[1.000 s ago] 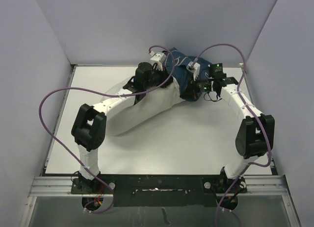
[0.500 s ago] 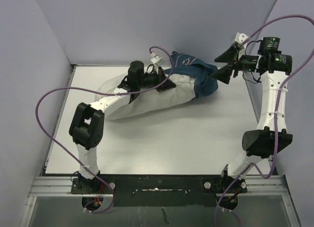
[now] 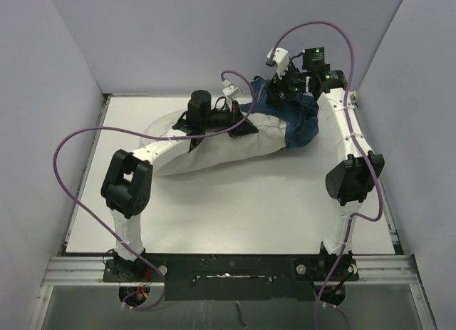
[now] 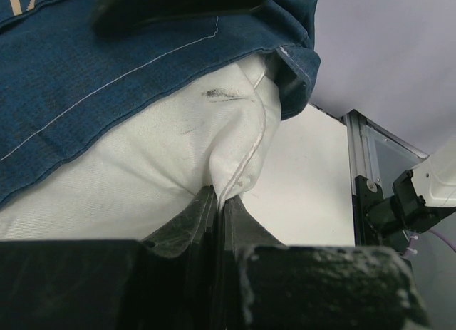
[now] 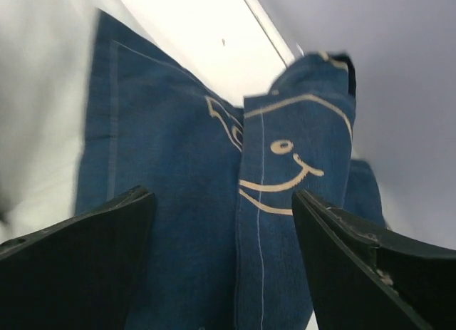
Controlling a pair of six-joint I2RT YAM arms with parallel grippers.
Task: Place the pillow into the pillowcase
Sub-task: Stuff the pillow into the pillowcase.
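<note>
The white pillow [image 3: 228, 148] lies slantwise across the table, its right end tucked inside the navy pillowcase [image 3: 301, 123]. My left gripper [image 3: 249, 123] is shut on a pinch of the pillow's seam [image 4: 246, 155], right at the pillowcase's hem [image 4: 107, 66]. My right gripper [image 3: 276, 95] hovers open over the back part of the pillowcase. In the right wrist view its fingers [image 5: 78, 259] stand wide apart with the whale-printed pillowcase [image 5: 192, 194] beyond them and nothing between them.
The white table [image 3: 271, 202] is closed in by grey walls at the back and both sides. A metal rail [image 4: 356, 166] runs along its front edge. Purple cables [image 3: 78, 141] loop above both arms.
My right gripper opened, let go of the pillowcase and swung up to the far right. It has come back over the pillowcase's back part, still open. The left gripper kept its hold.
</note>
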